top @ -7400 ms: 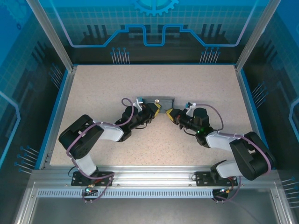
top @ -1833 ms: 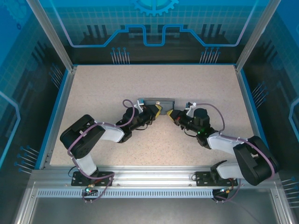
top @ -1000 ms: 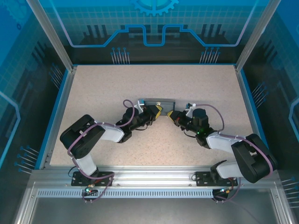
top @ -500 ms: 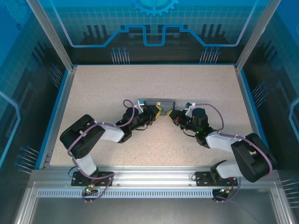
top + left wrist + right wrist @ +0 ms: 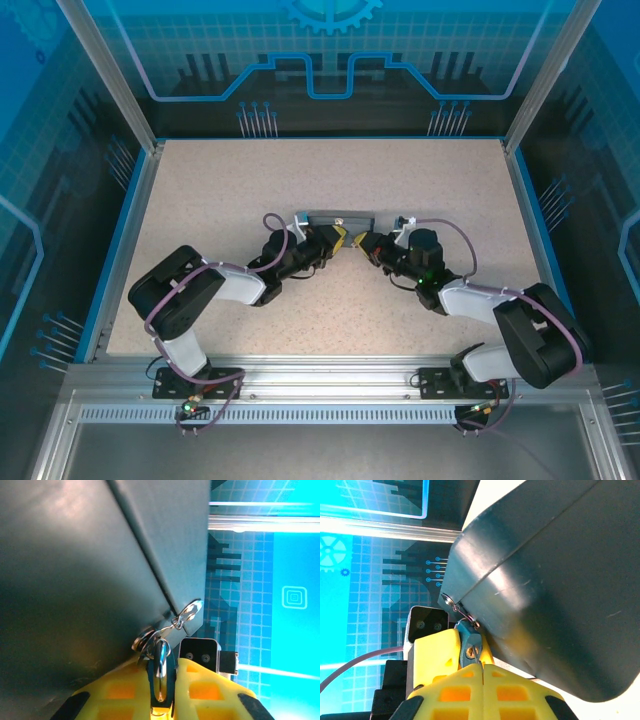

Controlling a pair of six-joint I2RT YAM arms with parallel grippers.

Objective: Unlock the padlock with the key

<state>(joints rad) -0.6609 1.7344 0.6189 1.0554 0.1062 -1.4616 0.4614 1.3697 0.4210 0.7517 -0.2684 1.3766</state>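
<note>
The left gripper (image 5: pixel 161 692) is clenching the padlock (image 5: pixel 160 667) to steady it at the dark box (image 5: pixel 75 580), while the right gripper (image 5: pixel 482 672), pinching the key (image 5: pixel 475 654), is presenting it from the right.

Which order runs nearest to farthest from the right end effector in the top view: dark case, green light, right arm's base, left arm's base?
From the right end effector:
1. dark case, just beyond its tip, table centre.
2. green light, back along its own arm.
3. right arm's base, near edge, right.
4. left arm's base, near edge, left.
</note>
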